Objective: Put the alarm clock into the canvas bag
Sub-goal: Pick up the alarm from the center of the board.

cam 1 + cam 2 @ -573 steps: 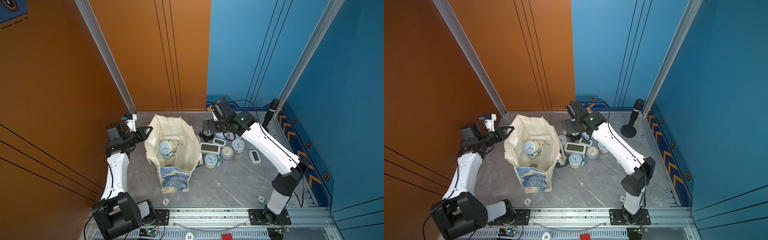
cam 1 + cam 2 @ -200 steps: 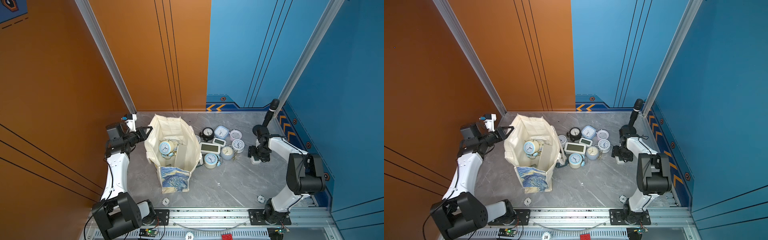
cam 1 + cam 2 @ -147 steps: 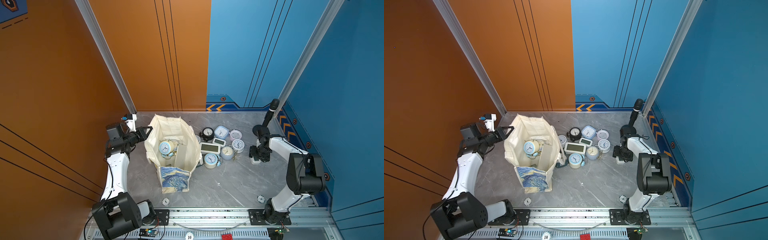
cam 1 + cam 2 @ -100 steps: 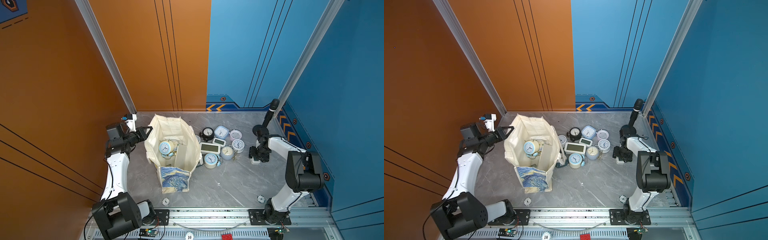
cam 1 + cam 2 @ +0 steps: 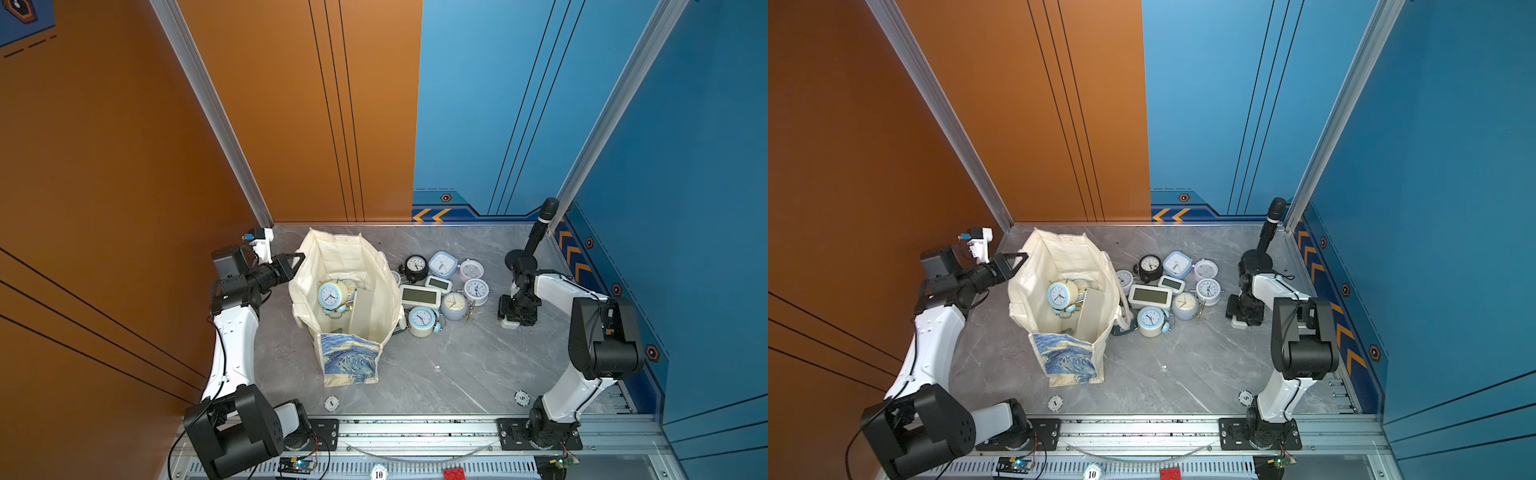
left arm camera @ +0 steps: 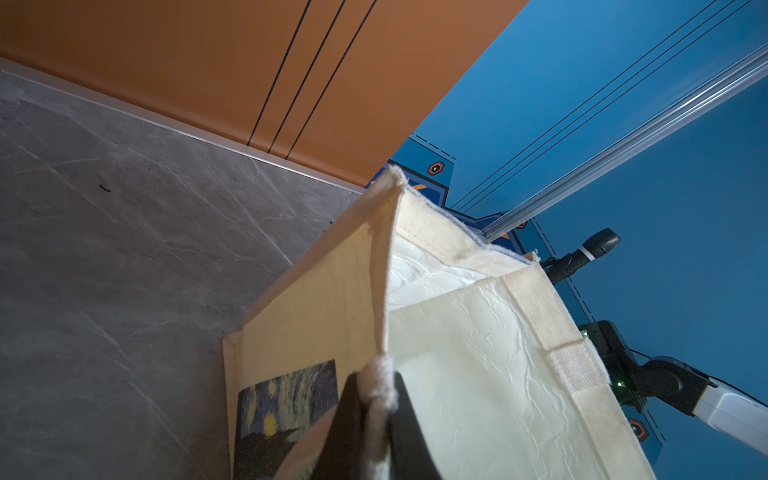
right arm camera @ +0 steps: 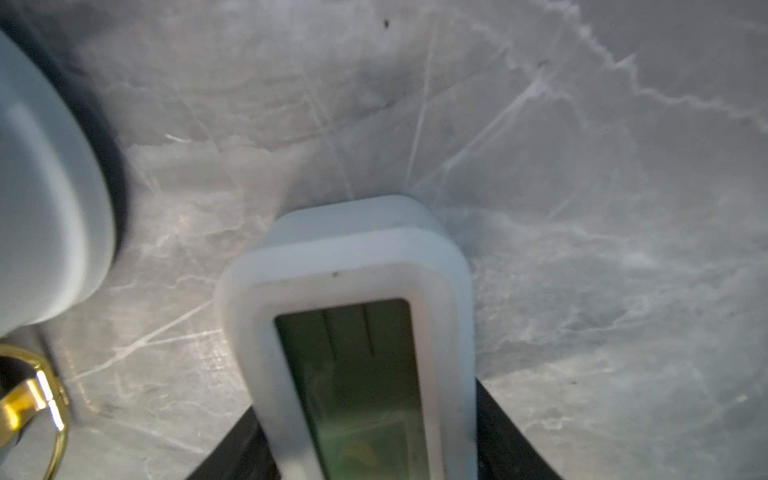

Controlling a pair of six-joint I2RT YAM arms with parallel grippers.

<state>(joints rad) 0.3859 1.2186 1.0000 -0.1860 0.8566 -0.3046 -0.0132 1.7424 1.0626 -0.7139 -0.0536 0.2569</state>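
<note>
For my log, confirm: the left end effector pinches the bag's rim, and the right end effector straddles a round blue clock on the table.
One thing is wrong: the right wrist view shows the right end effector straddling a white rectangular digital clock, not a round blue one. The rest holds.

Numbers and signs around the counter

A round white tag (image 5: 378, 474) on the near rail read "10". On the grey counter (image 5: 457, 365), a left disc (image 5: 331, 402) just near of the canvas bag (image 5: 351, 361) bore "1". A right disc (image 5: 521, 397) by the right arm's base bore "5". All three showed in both top views. Yellow chevrons (image 5: 432, 215) on the far blue wall strip pointed left. The dial numerals on the alarm clocks (image 5: 476, 289) were too small to read.
</note>
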